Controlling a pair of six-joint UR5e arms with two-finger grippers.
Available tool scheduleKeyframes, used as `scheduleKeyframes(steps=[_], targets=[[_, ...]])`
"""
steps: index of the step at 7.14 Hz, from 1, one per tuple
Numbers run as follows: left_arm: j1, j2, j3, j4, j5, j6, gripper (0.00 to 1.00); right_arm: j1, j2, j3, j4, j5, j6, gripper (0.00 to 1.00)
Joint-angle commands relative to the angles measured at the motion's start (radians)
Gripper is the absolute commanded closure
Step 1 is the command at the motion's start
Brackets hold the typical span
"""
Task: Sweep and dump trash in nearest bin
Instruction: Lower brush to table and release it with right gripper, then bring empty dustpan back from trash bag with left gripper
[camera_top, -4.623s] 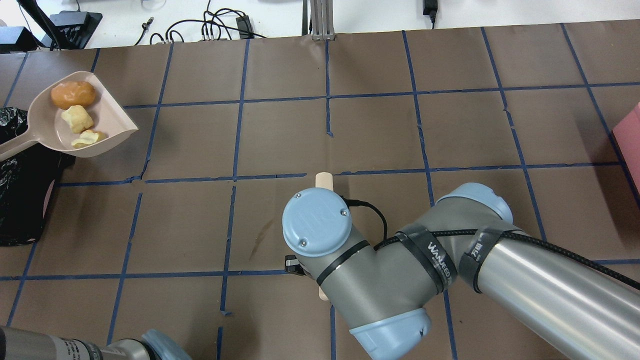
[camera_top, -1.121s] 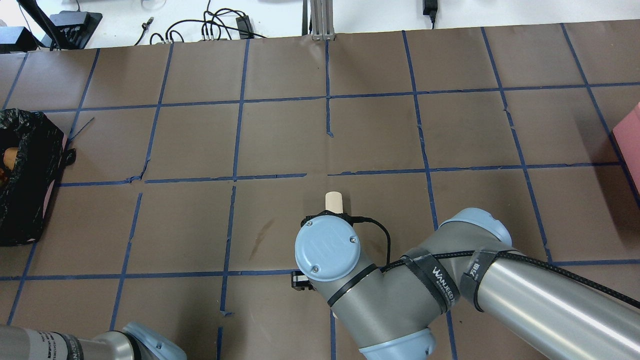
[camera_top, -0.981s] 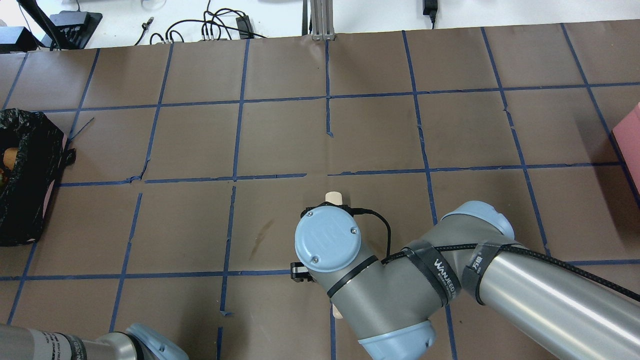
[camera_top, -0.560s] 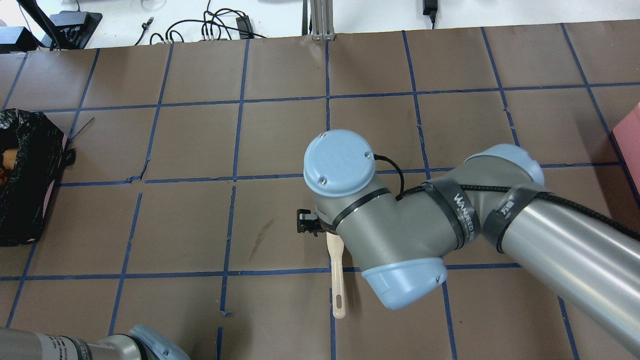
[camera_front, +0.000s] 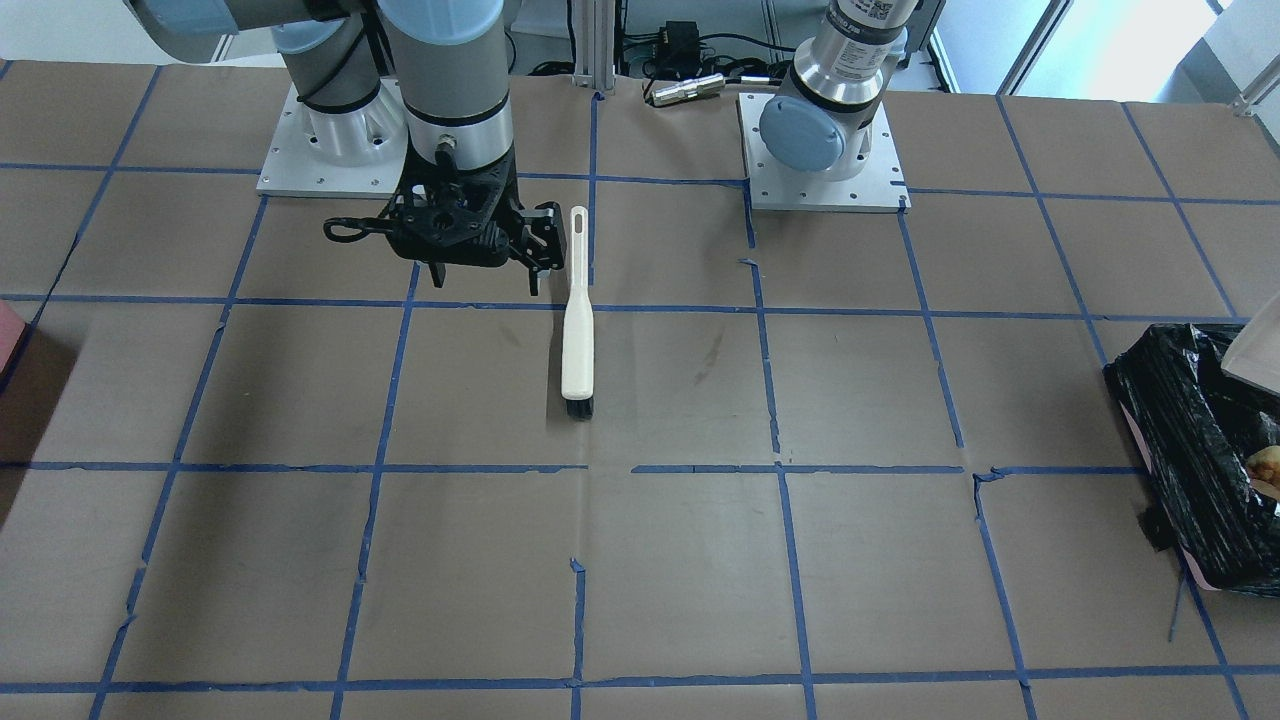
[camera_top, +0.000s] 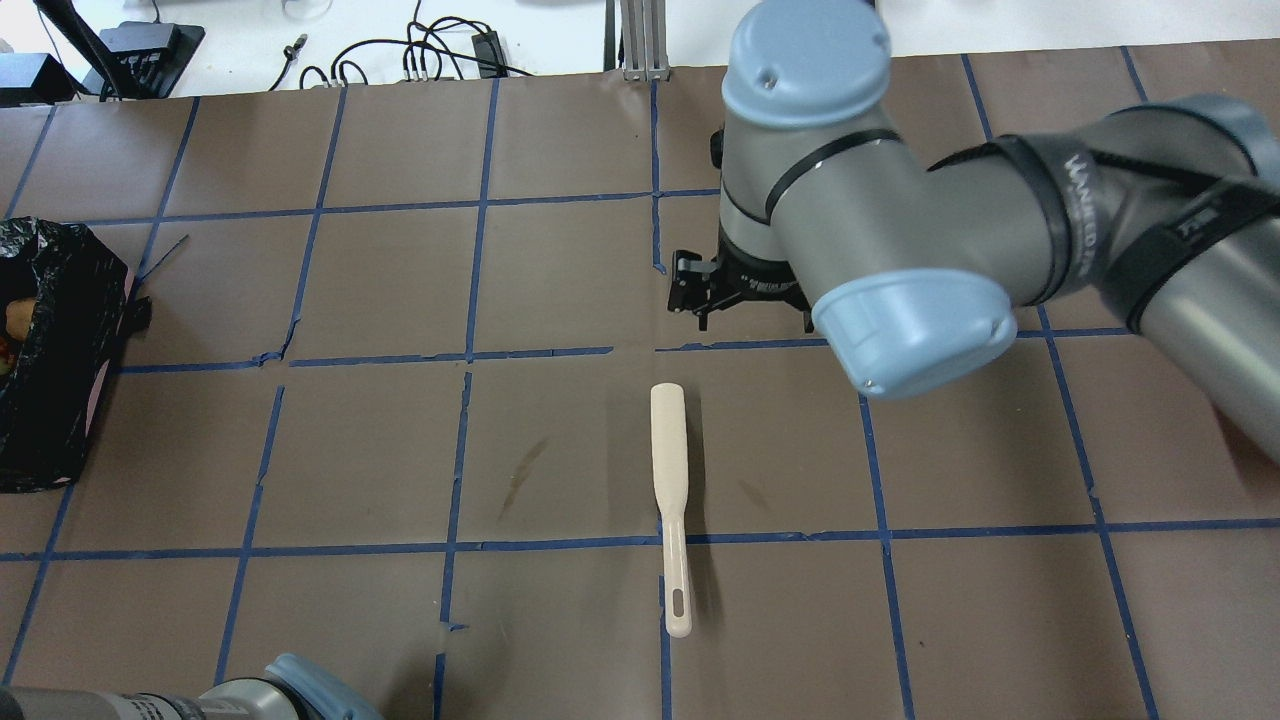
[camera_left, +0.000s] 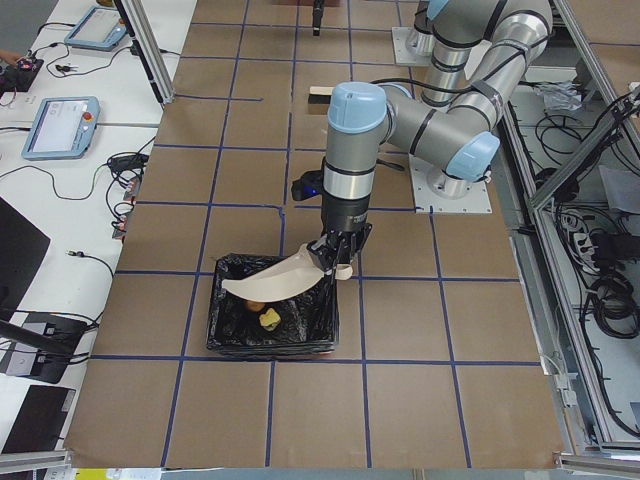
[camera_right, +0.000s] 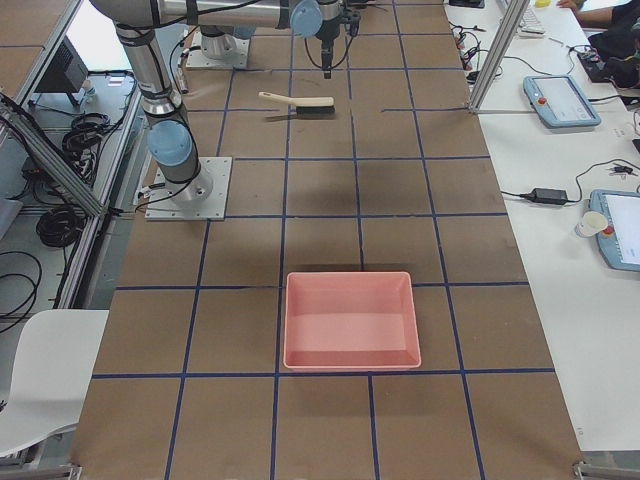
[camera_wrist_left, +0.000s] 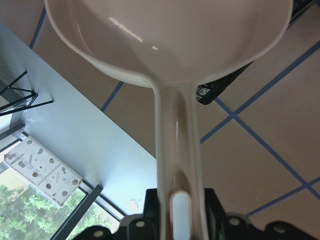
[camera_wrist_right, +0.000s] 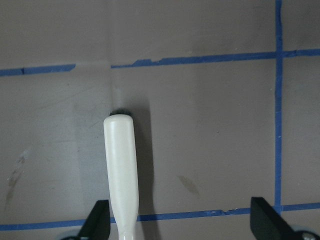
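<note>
The trash (camera_left: 265, 318) lies inside the nearest bin (camera_left: 230, 330), a black-bagged container at the table's left end; a yellow chunk and an orange-brown lump show. My left gripper (camera_wrist_left: 180, 200) is shut on the handle of the pale dustpan (camera_wrist_left: 170, 35), which hangs tilted and empty over the bin (camera_front: 1190, 440). The cream brush (camera_top: 668, 470) lies flat on the table (camera_top: 350, 450), free of any grip. My right gripper (camera_wrist_right: 182, 225) hovers above the brush (camera_wrist_right: 122, 170), open and holding nothing.
A pink tray (camera_right: 350, 320) sits at the table's right end. Both arm bases (camera_front: 820, 150) stand on the robot's side. Blue tape lines cross the brown table cover. Cables and boxes lie beyond the far edge.
The right gripper let go of the brush and rose toward the far side, leaving it flat on the table. The dustpan's trash, seen in it earlier, now lies in the bin.
</note>
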Motion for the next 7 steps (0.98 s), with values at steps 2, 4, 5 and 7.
scheduleKeyframes(steps=[2,4,5,7], targets=[[-0.105,0.035,-0.027,-0.085,-0.006,-0.149,0.95,-0.056,0.162,-0.333,0.161,-0.042,-0.044,0.00],[-0.198,0.038,-0.063,-0.087,-0.040,-0.271,0.95,-0.091,0.177,-0.357,0.160,-0.039,-0.088,0.00],[-0.243,0.042,-0.102,-0.087,-0.044,-0.347,0.95,-0.111,0.178,-0.356,0.156,-0.039,-0.136,0.00],[-0.328,0.055,-0.197,-0.087,-0.119,-0.535,0.95,-0.142,0.181,-0.351,0.154,-0.028,-0.151,0.00]])
